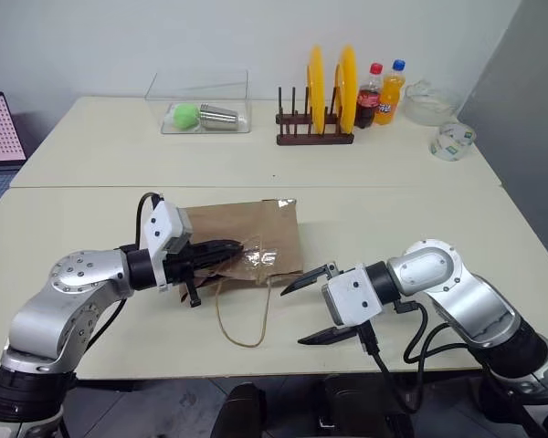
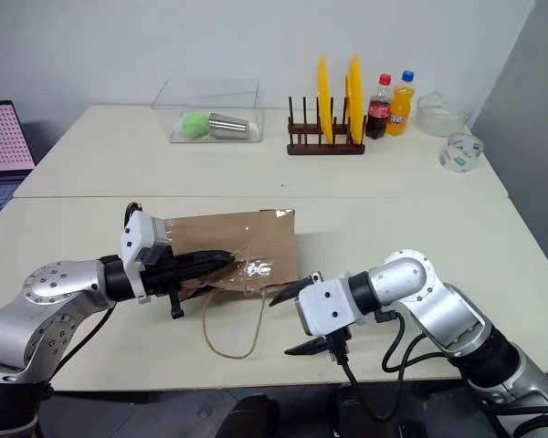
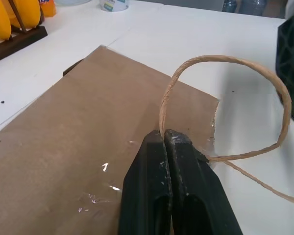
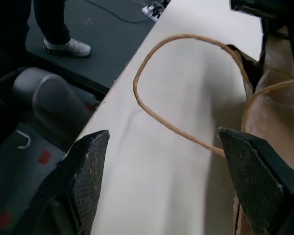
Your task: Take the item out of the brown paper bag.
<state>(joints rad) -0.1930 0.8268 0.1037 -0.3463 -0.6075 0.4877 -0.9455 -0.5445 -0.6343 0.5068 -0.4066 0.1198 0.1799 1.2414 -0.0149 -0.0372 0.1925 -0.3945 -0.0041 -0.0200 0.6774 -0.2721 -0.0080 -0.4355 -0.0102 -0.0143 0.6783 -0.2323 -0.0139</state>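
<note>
A creased brown paper bag (image 1: 247, 239) lies flat on the pale table (image 1: 420, 210), its mouth toward the near edge and one string handle (image 1: 242, 319) looped out on the tabletop before it. At the mouth the left gripper (image 1: 240, 248) is clamped tight, its black fingers (image 3: 169, 186) pressed together on the bag's upper edge where the second string handle (image 3: 225, 98) rises. A patch of clear tape glints on the paper beside the fingertips. Just beside the bag's mouth the right gripper (image 1: 303, 310) hangs spread wide, holding nothing, its two fingers (image 4: 85, 171) apart over bare table near the lying loop. The item cannot be seen; whether it sits inside the bag cannot be told. Well beyond the bag stand a clear box (image 1: 201, 109) with a green ball and a metal cup, a wooden rack (image 1: 315, 137) with yellow plates, a red-labelled cola bottle (image 1: 369, 96), an orange soda bottle (image 1: 392, 91), and a roll of tape (image 1: 452, 140); no lettering is readable.
</note>
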